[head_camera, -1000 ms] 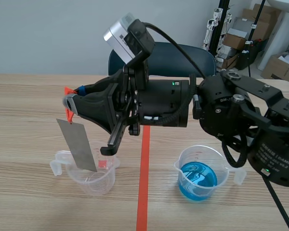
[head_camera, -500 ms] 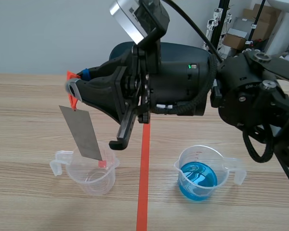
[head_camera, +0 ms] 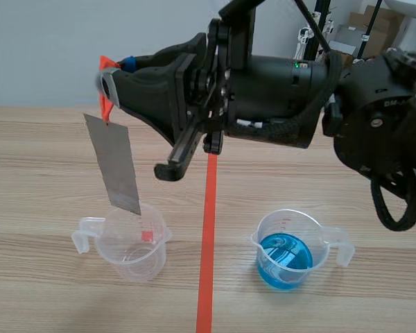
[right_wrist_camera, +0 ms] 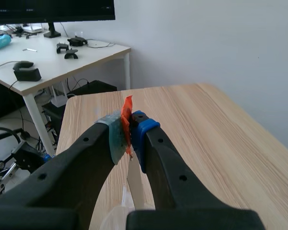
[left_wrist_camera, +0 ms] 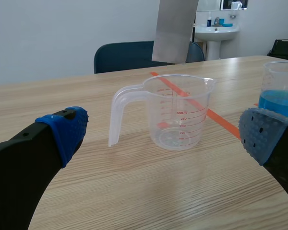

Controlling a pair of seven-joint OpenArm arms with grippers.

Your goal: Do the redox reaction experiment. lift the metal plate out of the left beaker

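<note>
your right gripper [head_camera: 109,75] is clamped on the orange tab [right_wrist_camera: 127,115] atop the metal plate [head_camera: 114,163]. plate hangs tilted, lower edge just above the left beaker [head_camera: 128,248]. left gripper [left_wrist_camera: 164,135] is spread wide, low, facing that beaker, holding nothing. beaker w/ blue liquid [head_camera: 286,251] stands across the red tape line [head_camera: 206,229], well apart.

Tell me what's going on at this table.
The right gripper, reaching across from the right, pinches the metal plate by its orange tab; the plate hangs just above the rim of the left beaker. The left gripper sits open, low, facing that beaker. A second beaker holds blue liquid.
</note>
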